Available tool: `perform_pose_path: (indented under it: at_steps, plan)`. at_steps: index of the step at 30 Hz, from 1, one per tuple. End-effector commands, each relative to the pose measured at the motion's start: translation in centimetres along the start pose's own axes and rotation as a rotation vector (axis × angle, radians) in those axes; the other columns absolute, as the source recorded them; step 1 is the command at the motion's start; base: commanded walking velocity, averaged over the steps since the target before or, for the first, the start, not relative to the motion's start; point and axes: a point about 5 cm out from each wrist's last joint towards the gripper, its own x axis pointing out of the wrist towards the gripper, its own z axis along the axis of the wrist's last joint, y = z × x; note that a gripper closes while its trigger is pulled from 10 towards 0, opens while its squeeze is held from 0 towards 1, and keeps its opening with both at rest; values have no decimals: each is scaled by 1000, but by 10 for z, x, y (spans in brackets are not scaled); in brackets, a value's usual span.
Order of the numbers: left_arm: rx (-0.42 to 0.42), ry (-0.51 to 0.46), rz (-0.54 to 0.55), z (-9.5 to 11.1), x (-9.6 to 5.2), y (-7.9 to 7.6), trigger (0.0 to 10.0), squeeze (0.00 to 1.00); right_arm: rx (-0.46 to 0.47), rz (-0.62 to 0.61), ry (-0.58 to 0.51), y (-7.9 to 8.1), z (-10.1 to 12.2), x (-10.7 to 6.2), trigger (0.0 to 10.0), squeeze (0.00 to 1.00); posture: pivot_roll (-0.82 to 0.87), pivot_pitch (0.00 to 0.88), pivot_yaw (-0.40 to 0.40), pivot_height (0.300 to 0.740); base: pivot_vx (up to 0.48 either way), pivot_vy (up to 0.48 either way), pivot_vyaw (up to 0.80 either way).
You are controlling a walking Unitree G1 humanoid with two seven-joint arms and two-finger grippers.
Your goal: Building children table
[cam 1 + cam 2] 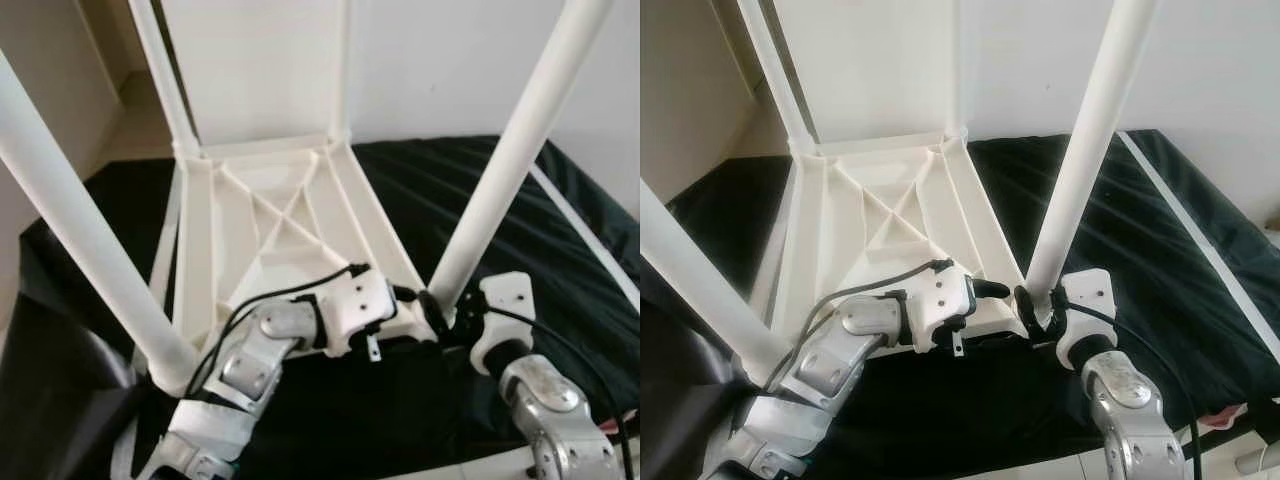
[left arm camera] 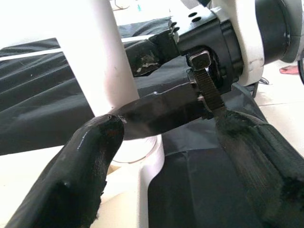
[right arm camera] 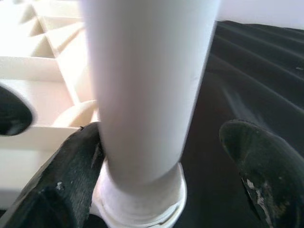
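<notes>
The upturned tabletop (image 1: 860, 215) lay on black cloth (image 1: 1140, 230), its near-right leg (image 1: 1080, 170) standing upright in its corner socket. The right gripper (image 3: 156, 156), spread, straddled the base; the left gripper (image 2: 161, 156), seemingly open, hovered just beside.

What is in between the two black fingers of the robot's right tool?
The white table leg, standing in its socket, sits between the right tool fingers in the right wrist view.
</notes>
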Motion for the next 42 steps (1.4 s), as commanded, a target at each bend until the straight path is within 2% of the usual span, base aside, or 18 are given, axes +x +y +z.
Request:
perform_pose_path:
  at_steps: [1,3,8,18,19,20,21,22,35,36,37,42]
  plan:
    - [-8,-5,78,-1,-2,2,10000,0,-9,27,-3,-8,-2,-1,10000,0,-106,0,4,740,0,0,0]
    - [-12,-5,74,-2,-3,2,10000,0,-18,55,-5,-11,-2,0,10000,0,-111,0,10,740,0,0,0]
    - [-32,4,58,-3,-9,1,10000,0,-83,239,-18,-16,2,12,10000,0,-106,0,8,740,0,0,0]
    - [-37,47,22,-8,-20,-2,10000,0,-145,345,-11,-17,1,32,10000,0,-84,0,2,740,0,0,0]
    - [-37,53,14,-8,-20,-4,10000,0,-152,359,-8,-17,0,36,9412,0,-76,0,-2,740,0,0,0]
    - [-36,55,10,-8,-21,-5,10000,0,-158,368,-4,-17,-1,38,4510,0,-76,0,-2,740,0,0,0]
    - [-37,56,9,-8,-22,-5,10000,0,-157,376,2,-17,-3,39,2627,0,-69,0,-6,740,0,0,0]
    - [-38,57,10,-8,-22,-5,10000,0,-158,377,7,-17,-5,39,0,0,-69,0,-6,740,0,0,0]
    - [-45,68,21,-10,-25,-9,10000,0,-143,388,62,-19,-24,27,0,0,-68,0,-7,740,0,0,0]
    - [-47,67,17,-10,-24,-9,10000,0,-144,381,66,-20,-25,26,2353,0,-74,0,-2,740,0,0,0]
    - [-48,67,12,-10,-24,-10,10000,0,-133,361,72,-20,-26,25,10000,0,-80,0,1,740,0,0,0]
    - [-56,67,3,-10,-24,-11,10000,0,-112,307,76,-20,-26,21,10000,0,-89,0,5,740,0,0,0]
